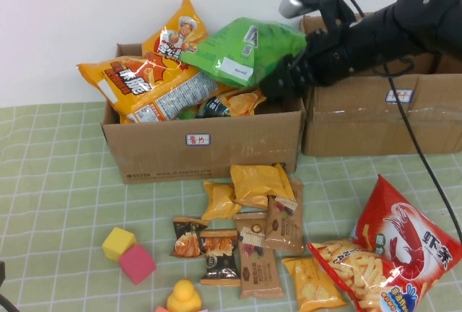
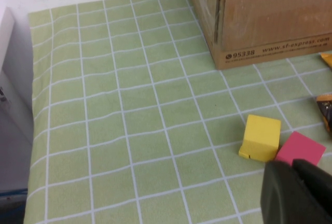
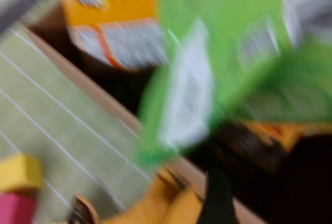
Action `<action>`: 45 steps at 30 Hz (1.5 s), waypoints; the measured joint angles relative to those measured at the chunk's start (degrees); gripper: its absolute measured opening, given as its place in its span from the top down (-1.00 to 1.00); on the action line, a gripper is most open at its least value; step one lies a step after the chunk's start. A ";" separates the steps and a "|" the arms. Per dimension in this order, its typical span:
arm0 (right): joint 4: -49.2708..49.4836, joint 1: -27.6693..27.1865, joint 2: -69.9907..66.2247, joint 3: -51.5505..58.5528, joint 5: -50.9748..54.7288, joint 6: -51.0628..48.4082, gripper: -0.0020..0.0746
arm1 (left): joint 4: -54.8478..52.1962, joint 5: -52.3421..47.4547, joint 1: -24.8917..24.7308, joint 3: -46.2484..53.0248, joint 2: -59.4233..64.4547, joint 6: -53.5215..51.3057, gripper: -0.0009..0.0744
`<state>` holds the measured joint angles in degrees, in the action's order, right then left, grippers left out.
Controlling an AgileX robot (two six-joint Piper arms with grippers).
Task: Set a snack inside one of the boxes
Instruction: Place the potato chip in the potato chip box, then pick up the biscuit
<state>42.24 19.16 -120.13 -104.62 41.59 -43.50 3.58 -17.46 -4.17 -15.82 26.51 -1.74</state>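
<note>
Two brown cardboard boxes with white labels stand at the back: the left box (image 1: 202,149) is heaped with snack bags, and the right box (image 1: 382,120) stands beside it. My right gripper (image 1: 280,82) reaches over the left box's right side, just below a green snack bag (image 1: 242,52) lying on top of the heap. In the right wrist view the green bag (image 3: 223,53) is blurred, and the gripper (image 3: 259,193) looks open with nothing between its fingers. My left gripper (image 2: 293,180) is shut and empty, well above the table's near left.
Orange chip bags (image 1: 144,84) fill the left box. Several small snack packs (image 1: 253,204) and a red shrimp-chip bag (image 1: 404,243) lie in front. A yellow cube (image 1: 118,243), a pink cube (image 1: 137,263) and a yellow duck (image 1: 184,297) sit near the front left.
</note>
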 joint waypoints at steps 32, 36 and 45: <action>-38.21 -0.55 47.12 38.14 -0.05 28.25 0.91 | 0.91 -1.33 0.00 0.00 0.00 0.00 0.98; -38.21 -0.55 58.19 52.89 -4.52 30.56 0.92 | 1.43 -2.34 0.00 0.00 0.00 0.00 0.98; -38.54 -0.55 77.61 71.28 -6.51 31.46 0.92 | 10.87 -1.96 0.00 0.00 1.17 -0.56 0.98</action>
<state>3.70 18.60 -42.52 -33.34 35.09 -12.04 14.45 -19.42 -4.17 -15.82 27.68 -2.30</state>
